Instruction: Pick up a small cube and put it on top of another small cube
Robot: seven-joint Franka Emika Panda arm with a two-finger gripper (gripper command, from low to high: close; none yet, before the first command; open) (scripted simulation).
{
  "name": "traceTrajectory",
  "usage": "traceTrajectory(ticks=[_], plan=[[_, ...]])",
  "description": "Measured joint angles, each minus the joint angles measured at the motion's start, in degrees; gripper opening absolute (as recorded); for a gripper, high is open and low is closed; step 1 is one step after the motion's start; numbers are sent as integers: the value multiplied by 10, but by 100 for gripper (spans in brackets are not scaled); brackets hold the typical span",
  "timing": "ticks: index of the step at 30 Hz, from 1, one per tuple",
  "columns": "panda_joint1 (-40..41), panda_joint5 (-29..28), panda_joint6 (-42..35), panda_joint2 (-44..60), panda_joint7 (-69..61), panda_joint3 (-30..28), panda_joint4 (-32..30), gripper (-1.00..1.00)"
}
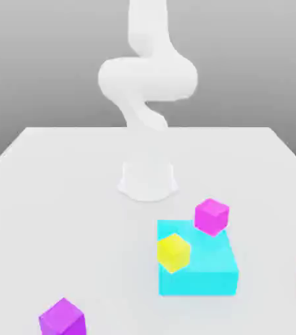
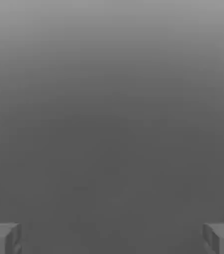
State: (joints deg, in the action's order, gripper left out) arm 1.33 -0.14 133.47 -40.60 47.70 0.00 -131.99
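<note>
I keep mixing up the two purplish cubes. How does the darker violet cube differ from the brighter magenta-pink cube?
Colour: the small darker violet cube is a deeper purple; the small bright magenta-pink cube is lighter and pinker.
Support: the violet cube sits on the white table; the magenta-pink one appears to rest on the large cyan block, at its far corner.
Place: the violet cube lies toward the exterior view's lower left, alone; the magenta-pink one is near the small yellow cube.
Both look alike in size and shape.

My gripper (image 2: pixel 112 238) spread wide, nothing between the fingers. One fingertip (image 2: pixel 2 238) sits at one lower corner of the picture, the other at the opposite corner, both grey blocks with a white edge on the outer side. Beyond them just a plain grey background (image 2: pixel 112 99), lighter at one end, shading darker toward the fingers.
</note>
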Motion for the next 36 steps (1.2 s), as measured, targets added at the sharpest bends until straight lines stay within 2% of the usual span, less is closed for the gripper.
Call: traceTrajectory(ticks=[17, 27, 32, 33, 36], plan=[[72, -7, 115, 357, 125, -23, -14, 0], [103, 25, 182, 565, 173, -41, -23, 0], [115, 41, 255, 669, 168, -32, -8, 0], [116, 42, 264, 680, 167, -30, -5, -100], [116, 42, 264, 680, 167, -30, -5, -100]])
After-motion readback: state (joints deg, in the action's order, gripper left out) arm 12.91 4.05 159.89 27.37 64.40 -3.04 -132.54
